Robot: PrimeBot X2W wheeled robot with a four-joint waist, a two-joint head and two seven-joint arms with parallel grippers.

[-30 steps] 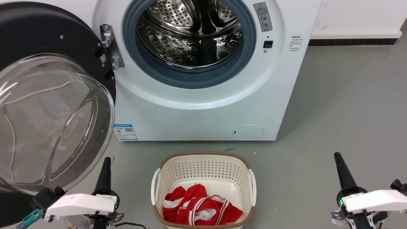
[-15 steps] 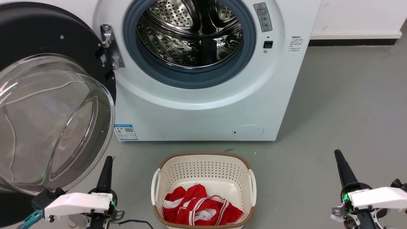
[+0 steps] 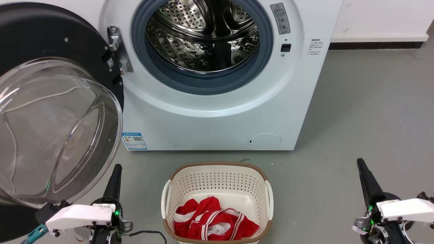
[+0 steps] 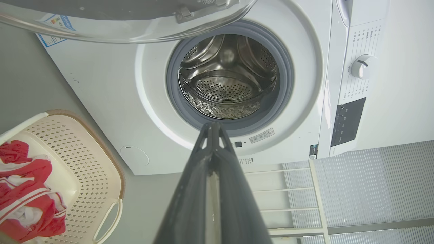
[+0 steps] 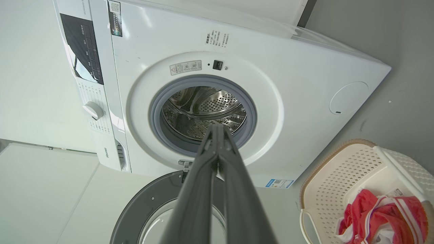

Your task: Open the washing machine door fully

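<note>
The washing machine door [image 3: 37, 44], round and glossy black with a bulging clear glass bowl [image 3: 57, 132], stands swung wide to the left of the white washing machine [image 3: 210, 118]; its rim also shows in the right wrist view [image 5: 142, 206] and its glass edge in the left wrist view [image 4: 129, 30]. The steel drum [image 3: 203, 37] lies exposed inside its grey rubber ring. My left gripper [image 3: 117, 167] is shut, low at the lower left, just right of the glass bowl and apart from it. My right gripper [image 3: 360, 162] is shut at the lower right, holding nothing.
A cream laundry basket [image 3: 217, 171] with red and white clothes [image 3: 213, 220] sits on the grey floor before the machine, between my arms. A white wall with a dark skirting [image 3: 376, 44] runs behind on the right. A metal rack [image 4: 305, 203] stands beside the machine.
Both arms have turned slightly, staying in nearly the same places. The door, basket and machine have not moved.
</note>
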